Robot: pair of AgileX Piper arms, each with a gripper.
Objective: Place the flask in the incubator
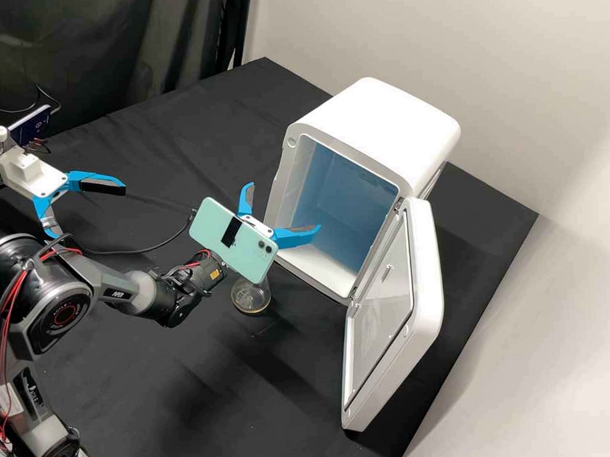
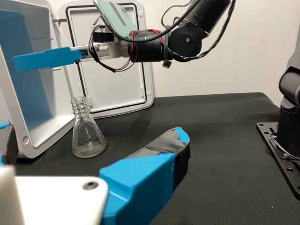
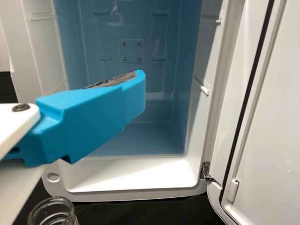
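Starting at the left, we see the left gripper hanging spread and empty above the bench, well apart from the work, at about 10 o'clock from the flask in the high view. Next comes the right gripper, its blue fingers likewise parted and holding nothing, poised above the flask without touching it. The flask itself stands on the bench just in front of the incubator, whose open chamber lies at about 2 o'clock from it, with the door swung wide at about 3 o'clock. We judge the main hazard to be a tip-over. The neck is narrow and the glass smooth, so a finger coming down off-centre could nudge the rim and topple the flask, or a weak pinch could let it slide out during the lift. We also expect trouble at the raised white sill of the chamber, which the base must clear. The mint-green phone strapped on the right wrist could also catch the incubator's frame or the door as the arm goes in. The flask is upright: its long axis is vertical, the open mouth points straight up, and the broad base sits flat on the bench.
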